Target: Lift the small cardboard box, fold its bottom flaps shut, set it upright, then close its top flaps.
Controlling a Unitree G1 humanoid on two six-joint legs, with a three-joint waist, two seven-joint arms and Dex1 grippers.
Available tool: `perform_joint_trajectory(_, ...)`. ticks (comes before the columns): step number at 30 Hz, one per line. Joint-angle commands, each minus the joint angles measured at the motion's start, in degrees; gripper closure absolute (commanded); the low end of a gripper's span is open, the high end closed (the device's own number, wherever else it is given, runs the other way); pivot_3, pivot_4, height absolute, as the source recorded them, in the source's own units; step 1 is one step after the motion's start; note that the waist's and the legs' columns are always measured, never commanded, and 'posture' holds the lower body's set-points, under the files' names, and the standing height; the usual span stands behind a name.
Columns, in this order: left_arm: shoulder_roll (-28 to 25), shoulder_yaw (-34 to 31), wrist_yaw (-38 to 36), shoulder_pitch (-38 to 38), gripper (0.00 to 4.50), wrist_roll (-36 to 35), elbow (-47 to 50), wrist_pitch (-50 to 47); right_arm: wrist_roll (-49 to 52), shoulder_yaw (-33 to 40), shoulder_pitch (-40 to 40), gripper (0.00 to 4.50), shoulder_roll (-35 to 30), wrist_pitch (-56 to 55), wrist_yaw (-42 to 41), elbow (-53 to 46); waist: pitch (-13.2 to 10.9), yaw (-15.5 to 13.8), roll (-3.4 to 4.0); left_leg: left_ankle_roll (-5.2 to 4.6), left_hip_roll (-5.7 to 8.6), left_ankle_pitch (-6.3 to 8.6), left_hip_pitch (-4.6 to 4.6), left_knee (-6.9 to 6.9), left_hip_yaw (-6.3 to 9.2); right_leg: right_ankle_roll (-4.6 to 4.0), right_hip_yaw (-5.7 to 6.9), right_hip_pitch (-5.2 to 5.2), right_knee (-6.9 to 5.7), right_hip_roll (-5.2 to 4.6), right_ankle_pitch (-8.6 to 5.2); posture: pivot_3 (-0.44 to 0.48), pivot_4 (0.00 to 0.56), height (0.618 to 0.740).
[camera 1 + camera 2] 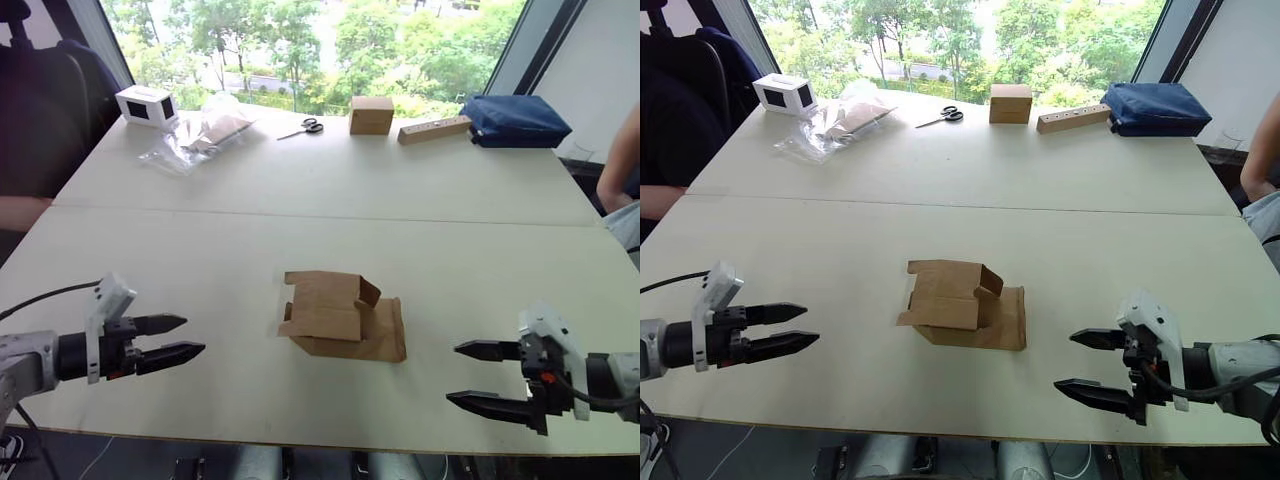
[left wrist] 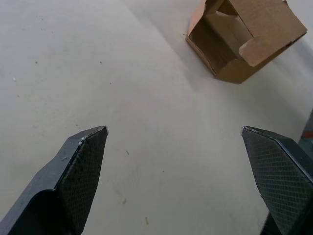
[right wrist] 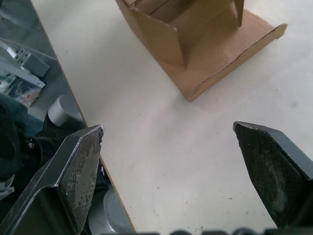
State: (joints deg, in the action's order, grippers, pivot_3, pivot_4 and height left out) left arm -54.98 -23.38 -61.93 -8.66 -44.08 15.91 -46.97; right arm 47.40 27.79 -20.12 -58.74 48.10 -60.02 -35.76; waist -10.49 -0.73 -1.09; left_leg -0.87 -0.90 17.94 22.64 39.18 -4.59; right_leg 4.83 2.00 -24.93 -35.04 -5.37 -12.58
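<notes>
The small cardboard box lies on its side in the middle of the near table, brown, with flaps splayed open at both ends. One large flap rests flat on the table on its right. The open end also appears in the left wrist view as the box, and the flat flap end in the right wrist view as the box. My left gripper hovers open to the box's left, well apart from it. My right gripper is open to the box's right near the front edge, holding nothing.
At the far edge of the table stand a white box with a dark window, a clear plastic bag, scissors, a cube-shaped cardboard box, a wooden block and a blue pouch. A person's arm is at the right.
</notes>
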Motion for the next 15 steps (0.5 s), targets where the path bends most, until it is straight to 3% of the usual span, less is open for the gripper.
perform_joint_trajectory(1, 0.0, -0.4, -0.1, 0.0, 0.01, 0.8, 0.2, 1.4, -0.2, 0.6, -0.1, 0.04, 0.4, -1.0, -0.5, -0.3, 0.0, 0.0, -0.01, 0.0, 0.0, 0.0, 0.0, 0.0, 0.0, 0.0, 0.0, 0.0, 0.0, 0.0, 0.0, 0.0, 0.15, 0.74)
perform_joint_trajectory(9, -0.5, -0.3, -0.7, 0.4, 0.01, 1.0, -0.2, 1.3, -6.4, -1.2, -1.0, 0.04, 0.8, -2.0, 5.3, -2.4, 0.0, 0.0, -0.02, 0.0, 0.01, 0.0, -0.01, 0.01, -0.01, 0.0, -0.01, 0.01, -0.03, 0.02, 0.0, 0.0, 0.15, 0.74)
perform_joint_trajectory(15, -0.5, 1.1, 0.9, 1.4, 0.01, 3.6, -1.4, 2.7, -3.1, -3.3, 3.4, 0.04, -0.4, 3.6, 6.2, -1.5, 0.0, 0.1, -0.02, 0.0, 0.0, 0.0, -0.08, 0.01, -0.01, 0.0, -0.01, 0.04, -0.06, 0.07, 0.0, 0.0, 0.15, 0.74)
